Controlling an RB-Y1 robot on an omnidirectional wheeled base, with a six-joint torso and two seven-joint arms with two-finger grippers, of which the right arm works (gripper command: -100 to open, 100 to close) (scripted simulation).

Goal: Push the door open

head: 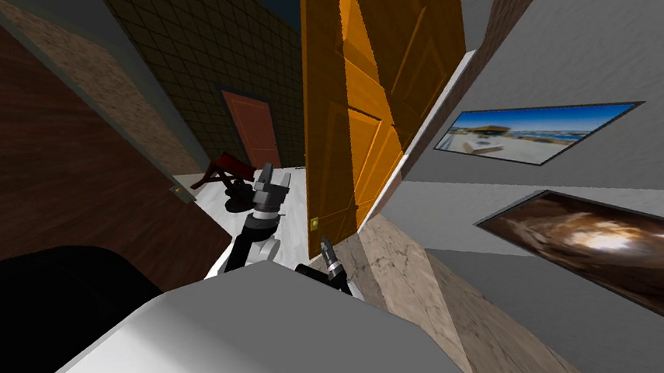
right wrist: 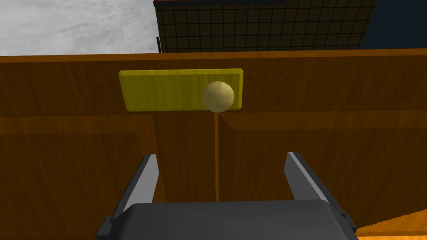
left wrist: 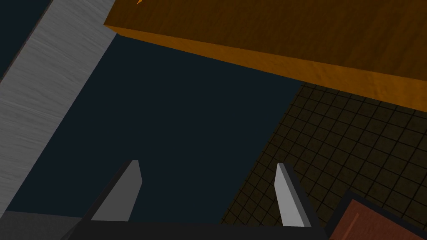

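The orange, wood-grained panelled door (head: 366,82) stands ajar. Near its round pale knob (right wrist: 217,96) on a flat yellow plate (right wrist: 167,89), the right gripper (right wrist: 221,156) is released; beside the door's edge, the left gripper (left wrist: 206,164) too.

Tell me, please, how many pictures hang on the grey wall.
2. The blue picture hangs nearer the orange door; the brown picture hangs closer to me. More may be out of view.
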